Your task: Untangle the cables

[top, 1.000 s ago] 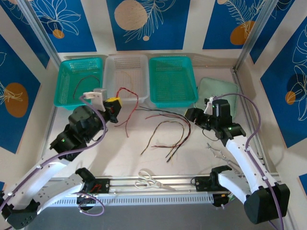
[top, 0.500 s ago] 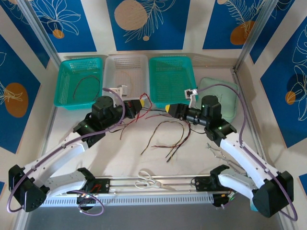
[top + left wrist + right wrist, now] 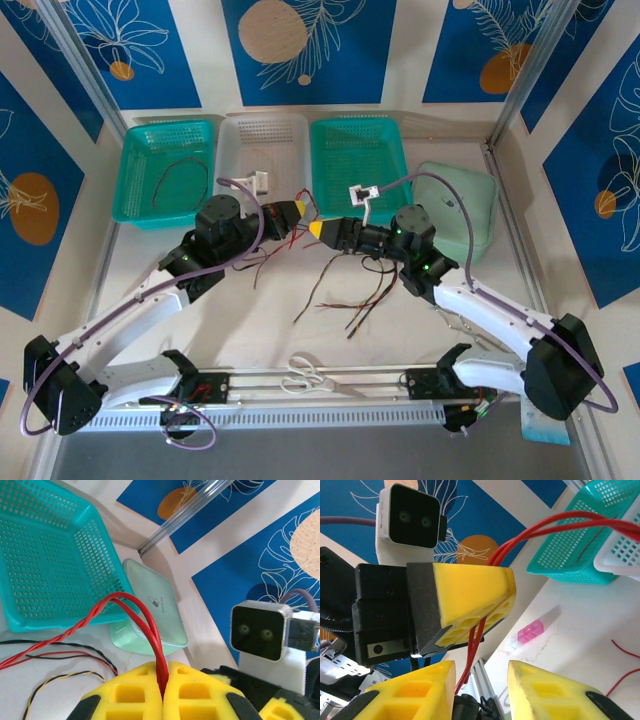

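Note:
My left gripper (image 3: 304, 212) is shut on a doubled red cable (image 3: 145, 625), which rises from between its yellow fingers (image 3: 135, 695) in the left wrist view. My right gripper (image 3: 319, 230) faces it tip to tip above the table's middle. It stands open (image 3: 480, 692), and the red cable (image 3: 477, 635) hangs between its fingers, close to the left one. Several black, red and tan cables (image 3: 352, 285) lie loose on the table below. Another red cable (image 3: 172, 180) lies in the left teal basket (image 3: 135, 165).
A white basket (image 3: 262, 135), a second teal basket (image 3: 360, 165) and a mint container (image 3: 470, 200) line the back. Scissors (image 3: 315, 377) and a metal tool (image 3: 455, 320) lie near the front rail. A small pink piece (image 3: 530, 631) sits on the table.
Both arms have swung in toward the middle. The left one carried the red cable to the right, and the right gripper moved left until its open fingers reached the cable.

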Robot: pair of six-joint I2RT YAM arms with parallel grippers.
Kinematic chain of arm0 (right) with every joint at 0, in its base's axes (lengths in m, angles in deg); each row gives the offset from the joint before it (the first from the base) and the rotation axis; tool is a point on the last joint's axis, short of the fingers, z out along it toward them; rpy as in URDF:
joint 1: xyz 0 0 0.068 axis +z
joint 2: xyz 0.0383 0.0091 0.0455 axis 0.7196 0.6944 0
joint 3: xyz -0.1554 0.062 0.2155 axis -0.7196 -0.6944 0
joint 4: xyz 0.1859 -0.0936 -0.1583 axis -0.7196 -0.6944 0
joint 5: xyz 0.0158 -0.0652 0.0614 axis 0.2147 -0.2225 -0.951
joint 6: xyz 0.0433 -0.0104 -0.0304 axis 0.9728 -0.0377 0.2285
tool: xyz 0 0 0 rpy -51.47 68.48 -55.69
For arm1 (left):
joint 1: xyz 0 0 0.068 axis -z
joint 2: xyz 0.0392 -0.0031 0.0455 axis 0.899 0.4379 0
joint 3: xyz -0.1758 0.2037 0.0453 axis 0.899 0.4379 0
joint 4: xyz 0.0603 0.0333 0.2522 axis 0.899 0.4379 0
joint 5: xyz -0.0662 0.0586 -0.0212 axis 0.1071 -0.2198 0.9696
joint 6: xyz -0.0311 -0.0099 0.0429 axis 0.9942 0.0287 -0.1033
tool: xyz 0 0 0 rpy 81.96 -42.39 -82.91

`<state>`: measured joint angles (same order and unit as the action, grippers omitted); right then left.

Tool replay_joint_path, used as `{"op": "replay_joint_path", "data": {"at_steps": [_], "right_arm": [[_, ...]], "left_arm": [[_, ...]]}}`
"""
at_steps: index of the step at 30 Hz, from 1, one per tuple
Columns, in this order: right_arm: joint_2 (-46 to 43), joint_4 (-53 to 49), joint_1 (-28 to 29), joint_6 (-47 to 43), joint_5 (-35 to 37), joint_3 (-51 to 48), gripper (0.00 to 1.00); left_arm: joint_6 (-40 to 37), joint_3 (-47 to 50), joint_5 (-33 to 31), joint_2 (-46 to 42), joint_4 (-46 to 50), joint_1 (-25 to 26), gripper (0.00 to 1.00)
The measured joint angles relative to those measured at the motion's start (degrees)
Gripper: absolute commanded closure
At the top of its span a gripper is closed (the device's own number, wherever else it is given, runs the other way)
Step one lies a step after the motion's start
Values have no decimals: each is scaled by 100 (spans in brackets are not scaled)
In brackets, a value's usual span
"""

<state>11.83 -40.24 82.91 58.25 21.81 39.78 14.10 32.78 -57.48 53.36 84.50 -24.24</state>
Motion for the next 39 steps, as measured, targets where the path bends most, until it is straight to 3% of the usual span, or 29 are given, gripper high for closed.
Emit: {"op": "replay_joint_path", "data": {"at_steps": [11, 23, 34, 39], "right_arm": [[837, 946, 20, 662, -566, 11, 66], [892, 1279, 28, 855, -675, 33, 55], [1150, 1554, 68, 1110, -914, 192, 66], [1307, 1655, 68, 1204, -979, 286, 81]], "left_arm": [[105, 0, -2, 0, -306, -15, 100], [197, 146, 0, -7, -380, -107, 100], [216, 146, 42, -13, -385, -122, 100], [216, 146, 59, -17, -382, -131, 100]]}}
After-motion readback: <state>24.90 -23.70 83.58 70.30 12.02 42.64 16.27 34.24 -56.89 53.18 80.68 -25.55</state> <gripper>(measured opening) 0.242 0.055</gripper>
